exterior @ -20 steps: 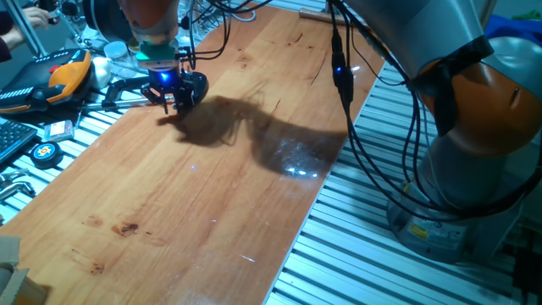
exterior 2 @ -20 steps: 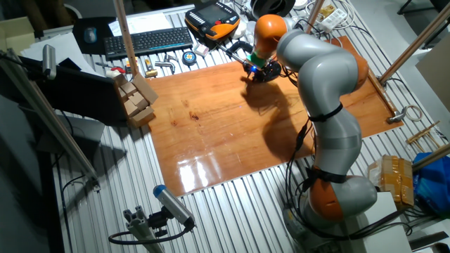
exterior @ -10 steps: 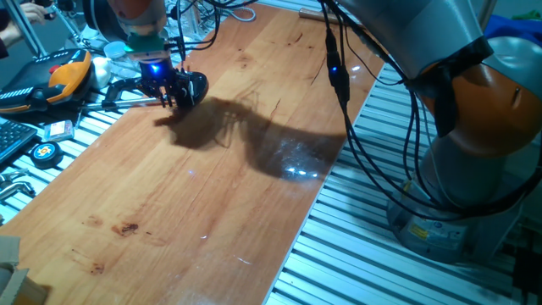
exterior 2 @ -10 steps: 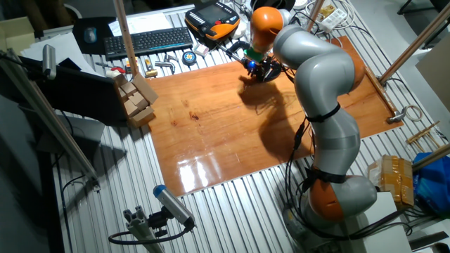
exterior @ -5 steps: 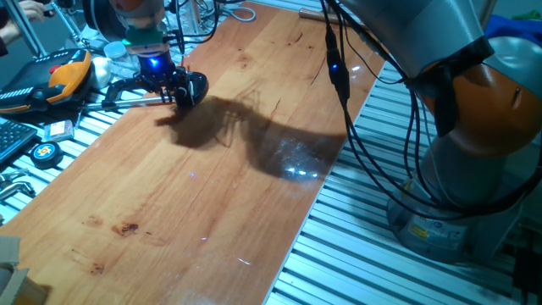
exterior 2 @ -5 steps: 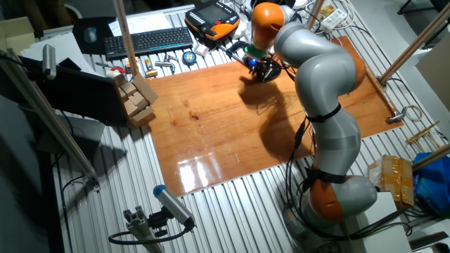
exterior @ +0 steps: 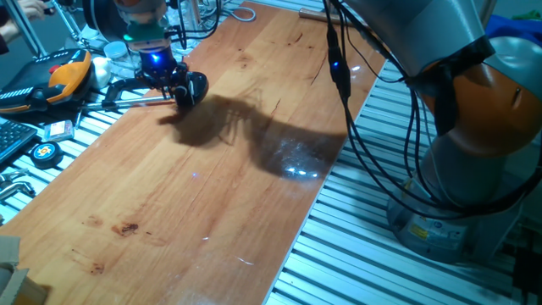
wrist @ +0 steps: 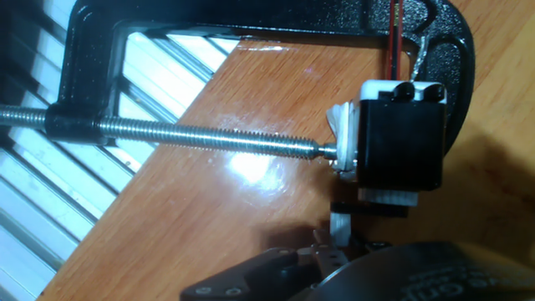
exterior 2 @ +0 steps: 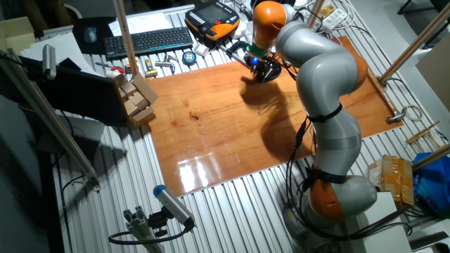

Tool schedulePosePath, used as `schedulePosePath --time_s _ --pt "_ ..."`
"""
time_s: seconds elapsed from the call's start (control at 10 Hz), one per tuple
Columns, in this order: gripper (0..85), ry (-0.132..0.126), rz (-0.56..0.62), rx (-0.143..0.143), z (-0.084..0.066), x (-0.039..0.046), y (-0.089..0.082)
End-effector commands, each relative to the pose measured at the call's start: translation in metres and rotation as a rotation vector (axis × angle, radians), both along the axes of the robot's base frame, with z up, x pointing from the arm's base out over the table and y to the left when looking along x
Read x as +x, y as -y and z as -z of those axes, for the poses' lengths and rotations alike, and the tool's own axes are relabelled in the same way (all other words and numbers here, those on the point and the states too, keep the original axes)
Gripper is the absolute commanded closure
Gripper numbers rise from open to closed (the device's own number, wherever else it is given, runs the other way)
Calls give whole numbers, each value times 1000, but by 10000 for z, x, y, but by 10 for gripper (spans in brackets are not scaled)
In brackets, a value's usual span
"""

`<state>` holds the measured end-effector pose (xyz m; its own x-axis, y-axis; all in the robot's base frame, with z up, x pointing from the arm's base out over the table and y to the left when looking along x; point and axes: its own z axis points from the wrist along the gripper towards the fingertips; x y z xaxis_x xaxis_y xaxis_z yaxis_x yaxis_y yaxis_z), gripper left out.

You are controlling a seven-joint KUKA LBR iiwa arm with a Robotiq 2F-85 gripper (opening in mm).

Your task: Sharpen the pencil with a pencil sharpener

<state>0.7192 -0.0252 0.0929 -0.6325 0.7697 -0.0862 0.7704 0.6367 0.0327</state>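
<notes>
The pencil sharpener [exterior: 193,86] is a small black rounded body at the far left edge of the wooden board [exterior: 212,186]. Its black clamp arm [exterior: 125,85] reaches left over the edge. My gripper [exterior: 163,76] is a little above the board, by the sharpener's left side; it also shows in the other fixed view [exterior 2: 261,66]. I cannot tell how the jaws stand. The hand view shows the clamp frame [wrist: 251,21], its threaded screw [wrist: 192,135], a black-and-white block [wrist: 399,146] and a dark rounded body [wrist: 418,272] at the bottom. A thin red pencil shows by the frame.
An orange-and-black tool [exterior: 63,74] and a tape measure [exterior: 44,152] lie off the board's left edge. A keyboard [exterior 2: 144,41] and wooden blocks [exterior 2: 137,98] sit beyond. Black cables [exterior: 339,76] hang from the arm above the board. The board's right edge meets ribbed metal [exterior: 356,237].
The gripper has risen a little, straight up. The sharpener has stayed put.
</notes>
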Motion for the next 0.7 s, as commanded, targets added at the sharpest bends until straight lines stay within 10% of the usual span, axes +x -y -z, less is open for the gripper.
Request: schedulePosePath --time_s 0.0,0.6 --pt "680 0 0 2 -15 -10 4" --pt "680 6 -11 1 -87 -100 52"
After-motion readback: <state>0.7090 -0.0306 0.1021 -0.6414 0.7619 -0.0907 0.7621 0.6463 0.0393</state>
